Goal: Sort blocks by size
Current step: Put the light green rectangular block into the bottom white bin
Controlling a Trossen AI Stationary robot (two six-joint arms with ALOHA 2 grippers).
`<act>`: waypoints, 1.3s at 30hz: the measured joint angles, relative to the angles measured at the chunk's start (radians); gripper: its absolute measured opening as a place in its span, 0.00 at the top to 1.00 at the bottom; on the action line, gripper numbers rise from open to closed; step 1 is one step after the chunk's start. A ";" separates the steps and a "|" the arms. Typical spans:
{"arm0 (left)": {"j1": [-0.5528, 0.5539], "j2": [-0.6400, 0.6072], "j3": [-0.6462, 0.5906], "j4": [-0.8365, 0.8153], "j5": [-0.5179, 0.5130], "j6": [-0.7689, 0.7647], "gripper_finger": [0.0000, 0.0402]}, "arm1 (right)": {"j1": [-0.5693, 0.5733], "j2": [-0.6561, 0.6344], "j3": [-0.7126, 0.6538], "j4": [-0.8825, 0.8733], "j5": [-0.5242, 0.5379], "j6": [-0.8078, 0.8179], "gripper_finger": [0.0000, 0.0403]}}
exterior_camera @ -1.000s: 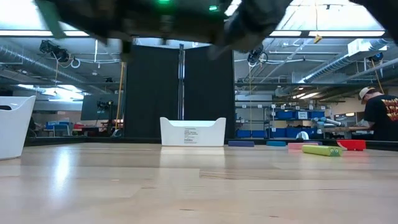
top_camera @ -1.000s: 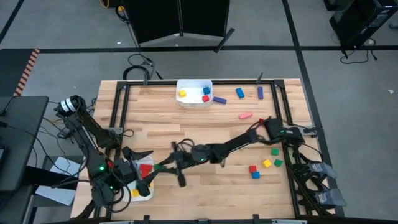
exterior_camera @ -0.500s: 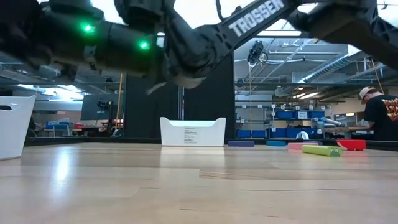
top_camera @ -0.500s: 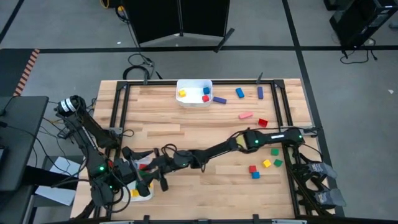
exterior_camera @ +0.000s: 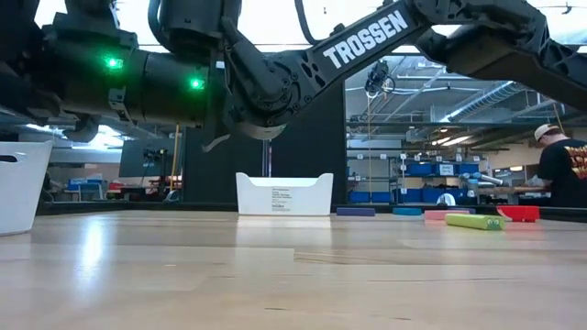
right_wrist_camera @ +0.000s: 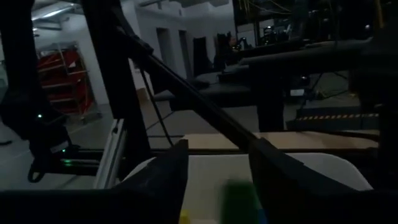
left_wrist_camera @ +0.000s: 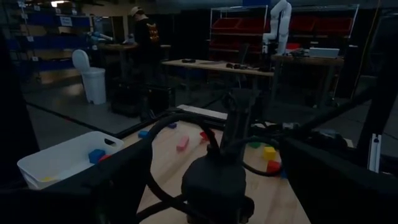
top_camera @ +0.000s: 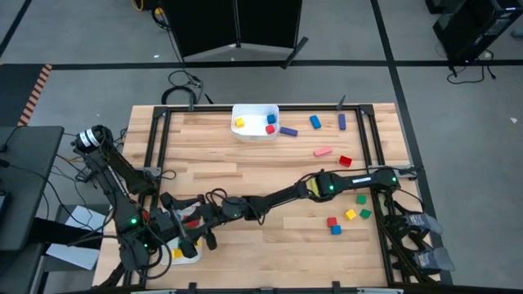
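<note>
Green, and blurred: a small green block shows only in the right wrist view, in the gap between the parted fingers of the right gripper, over the white plastic tray at the table's near left corner. From above, that arm reaches left across the wooden table and hides the block. The left gripper waits beside the same tray, fingers spread and empty. Loose coloured blocks lie well apart at the right.
</note>
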 joint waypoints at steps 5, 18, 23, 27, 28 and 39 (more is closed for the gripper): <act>0.000 0.000 0.000 0.000 0.000 -0.001 0.10 | -0.001 0.000 0.000 0.019 0.052 -0.015 0.52; -0.001 0.007 0.000 0.002 0.009 -0.040 0.10 | -0.036 -0.054 -0.197 0.232 0.129 -0.015 0.70; 0.003 0.031 0.000 0.001 0.062 -0.045 0.10 | -0.040 -0.248 -0.451 0.278 0.181 -0.153 0.76; 0.031 0.050 0.000 0.002 0.087 -0.045 0.10 | -0.044 -0.462 -0.759 0.372 0.271 -0.269 0.80; 0.044 0.051 0.000 0.002 0.103 -0.046 0.10 | -0.046 -0.521 -0.844 0.401 0.299 -0.293 0.80; 0.300 0.133 0.000 0.002 0.418 -0.142 0.10 | 0.033 -1.151 -1.627 0.405 0.779 -0.394 0.87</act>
